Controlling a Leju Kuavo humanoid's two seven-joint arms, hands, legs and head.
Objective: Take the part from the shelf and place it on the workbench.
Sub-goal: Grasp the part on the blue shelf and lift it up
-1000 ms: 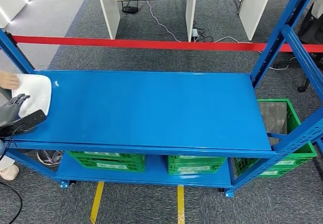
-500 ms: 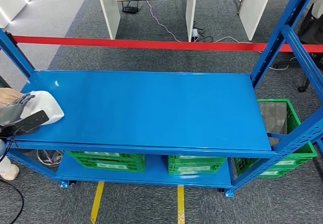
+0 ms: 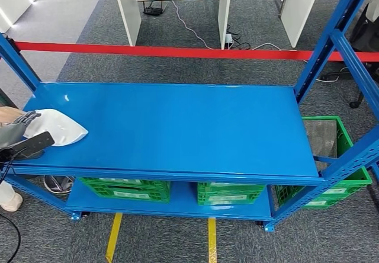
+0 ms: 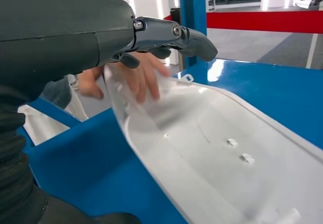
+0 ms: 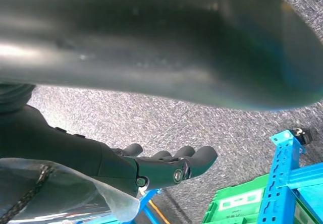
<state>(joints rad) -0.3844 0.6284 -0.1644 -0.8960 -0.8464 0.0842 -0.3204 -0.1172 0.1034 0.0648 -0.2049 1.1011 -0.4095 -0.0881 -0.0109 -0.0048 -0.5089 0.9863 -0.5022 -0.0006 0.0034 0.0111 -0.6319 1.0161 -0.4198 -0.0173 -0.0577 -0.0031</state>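
The part (image 3: 60,128) has slid further right onto the shelf (image 3: 179,127) at its left end; a person's hand (image 4: 143,77) feeds it. Left hand (image 3: 18,134) hovers over it, fingers extended, gripping nothing. Right hand (image 5: 167,166) hangs empty, fingers loosely curled. Grasp pending.

White, smooth, curved plastic part (image 3: 58,130), concave, lying on blue shelf's (image 3: 179,127) left end

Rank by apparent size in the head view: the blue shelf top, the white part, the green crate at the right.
1. Blue shelf top, clearly largest.
2. Green crate, partly hidden by the frame.
3. White part, smallest; partly covered by the left hand.
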